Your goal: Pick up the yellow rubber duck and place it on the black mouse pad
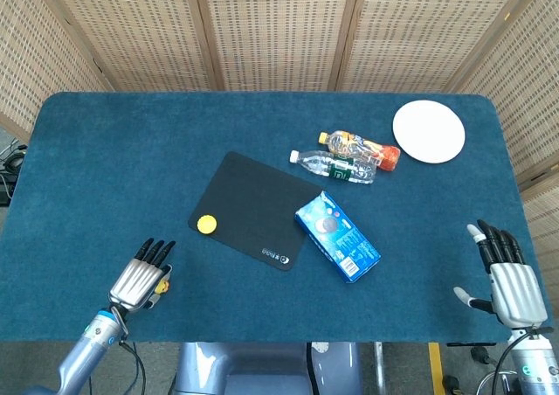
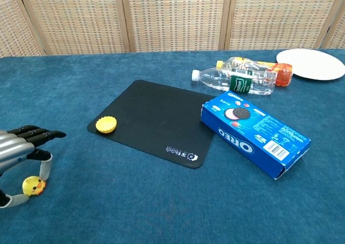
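The small yellow rubber duck [image 2: 33,186] sits on the blue table near its front left corner. In the head view the duck [image 1: 162,284] peeks out beside my left hand [image 1: 138,280]. In the chest view my left hand [image 2: 19,155] is over the duck with fingers spread, and the duck is pinched between the thumb and a finger. The black mouse pad [image 1: 253,207] lies flat at the table's middle, up and right of the duck. My right hand [image 1: 507,281] rests open at the front right, holding nothing.
A yellow round cap [image 2: 107,125] lies on the mouse pad's [image 2: 156,114] left corner. A blue Oreo box [image 2: 253,131] sits at the pad's right edge. Two plastic bottles [image 2: 242,78] and a white plate [image 2: 311,64] lie at the back right.
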`<state>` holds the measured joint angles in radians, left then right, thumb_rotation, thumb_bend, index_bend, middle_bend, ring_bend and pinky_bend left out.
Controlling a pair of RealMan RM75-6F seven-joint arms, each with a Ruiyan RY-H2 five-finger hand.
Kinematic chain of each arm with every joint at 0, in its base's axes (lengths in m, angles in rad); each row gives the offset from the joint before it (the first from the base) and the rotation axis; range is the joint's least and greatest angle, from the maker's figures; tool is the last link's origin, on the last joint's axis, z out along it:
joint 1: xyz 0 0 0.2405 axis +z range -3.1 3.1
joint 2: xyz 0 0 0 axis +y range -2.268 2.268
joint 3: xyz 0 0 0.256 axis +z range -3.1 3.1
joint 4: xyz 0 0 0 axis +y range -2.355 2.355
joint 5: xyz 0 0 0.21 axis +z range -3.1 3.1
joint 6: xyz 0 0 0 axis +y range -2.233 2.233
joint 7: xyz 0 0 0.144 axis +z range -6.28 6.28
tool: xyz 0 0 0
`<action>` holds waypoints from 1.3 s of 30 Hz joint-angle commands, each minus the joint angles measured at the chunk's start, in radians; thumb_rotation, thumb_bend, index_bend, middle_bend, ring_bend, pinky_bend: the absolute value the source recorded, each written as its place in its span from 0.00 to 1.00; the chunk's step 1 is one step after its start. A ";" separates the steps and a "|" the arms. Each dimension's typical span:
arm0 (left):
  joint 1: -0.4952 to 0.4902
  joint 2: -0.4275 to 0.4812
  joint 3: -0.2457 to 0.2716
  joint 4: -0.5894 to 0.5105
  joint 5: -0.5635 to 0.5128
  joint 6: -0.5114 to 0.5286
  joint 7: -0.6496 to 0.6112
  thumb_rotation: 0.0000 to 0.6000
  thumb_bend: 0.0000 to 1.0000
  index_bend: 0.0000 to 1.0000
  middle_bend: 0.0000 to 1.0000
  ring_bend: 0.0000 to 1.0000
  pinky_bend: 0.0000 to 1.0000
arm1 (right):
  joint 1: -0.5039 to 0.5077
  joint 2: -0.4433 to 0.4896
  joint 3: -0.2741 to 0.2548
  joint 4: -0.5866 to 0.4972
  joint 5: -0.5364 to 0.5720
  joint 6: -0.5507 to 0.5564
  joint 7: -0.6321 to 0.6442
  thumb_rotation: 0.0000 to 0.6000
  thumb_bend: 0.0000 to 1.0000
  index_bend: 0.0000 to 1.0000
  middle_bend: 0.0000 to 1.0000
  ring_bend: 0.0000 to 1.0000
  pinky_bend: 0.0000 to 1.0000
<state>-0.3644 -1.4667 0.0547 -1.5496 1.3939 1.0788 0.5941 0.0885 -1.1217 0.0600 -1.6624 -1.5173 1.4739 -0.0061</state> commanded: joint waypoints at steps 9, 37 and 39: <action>-0.002 0.000 0.000 -0.004 0.003 0.017 -0.014 1.00 0.28 0.53 0.00 0.00 0.00 | 0.000 0.000 0.001 0.001 0.000 0.001 0.003 1.00 0.00 0.03 0.00 0.00 0.01; -0.287 0.007 -0.274 -0.037 -0.435 -0.158 0.171 1.00 0.27 0.51 0.00 0.00 0.00 | 0.014 0.007 0.006 0.016 0.024 -0.038 0.052 1.00 0.00 0.03 0.00 0.00 0.01; -0.325 -0.012 -0.283 -0.014 -0.480 -0.165 0.203 1.00 0.27 0.51 0.00 0.00 0.00 | 0.017 0.007 0.006 0.019 0.027 -0.044 0.057 1.00 0.00 0.03 0.00 0.00 0.01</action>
<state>-0.6446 -1.4526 -0.2042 -1.5926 0.9634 0.9369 0.7580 0.1041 -1.1150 0.0657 -1.6446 -1.4911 1.4309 0.0491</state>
